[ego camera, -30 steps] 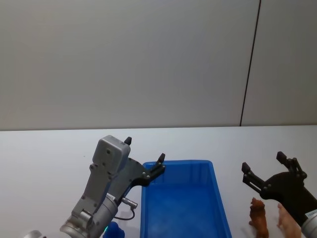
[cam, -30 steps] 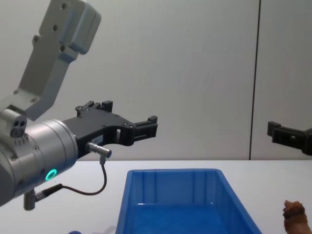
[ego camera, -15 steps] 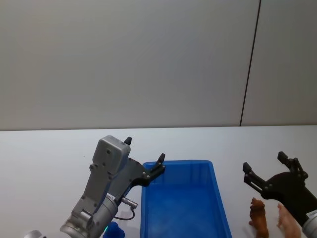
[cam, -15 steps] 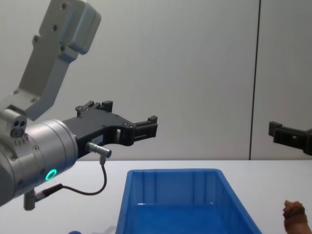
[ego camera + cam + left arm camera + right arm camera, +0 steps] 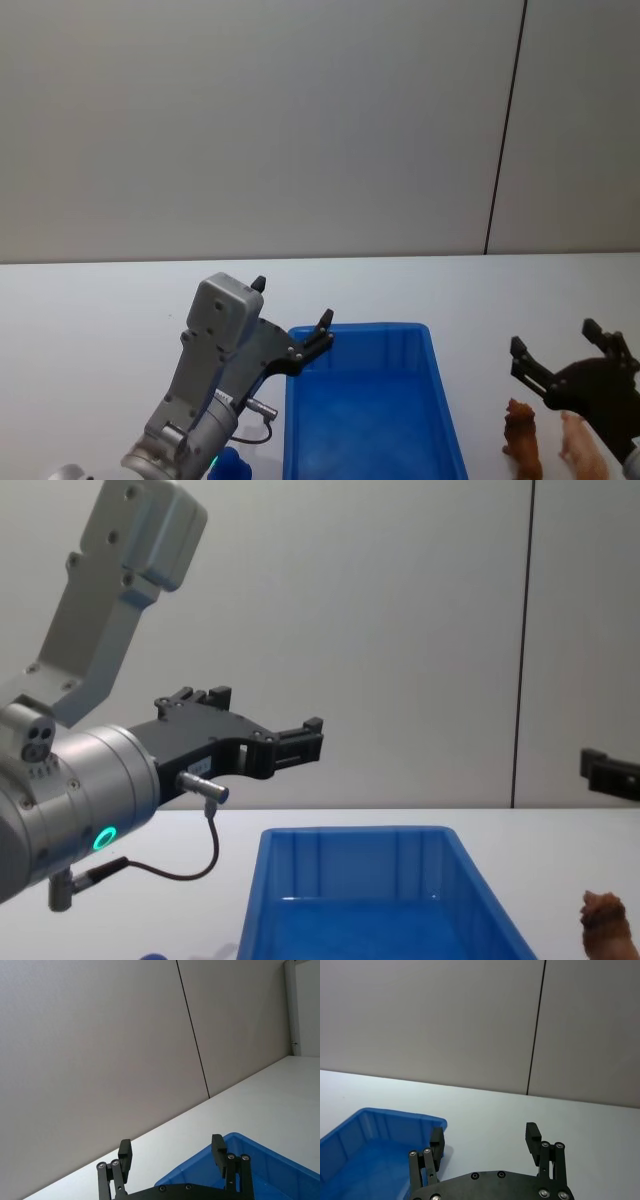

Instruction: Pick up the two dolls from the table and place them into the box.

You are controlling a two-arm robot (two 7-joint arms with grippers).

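Right end effector (image 5: 556,340): spread wide, empty; brown lion doll (image 5: 523,440) stands near it, apart, right of blue bin (image 5: 360,327). Left end effector (image 5: 292,302): wide, at bin's corner.

On the table (image 5: 90,320) we find the box (image 5: 360,328) in the middle. The lion doll (image 5: 523,440) stands right of it, with another toy animal (image 5: 583,452) just beside it, farther right. The other doll (image 5: 230,466) lies left of the box, nearer us.

Box (image 5: 380,329) sits between blue doll (image 5: 230,466) and brown doll (image 5: 523,441)
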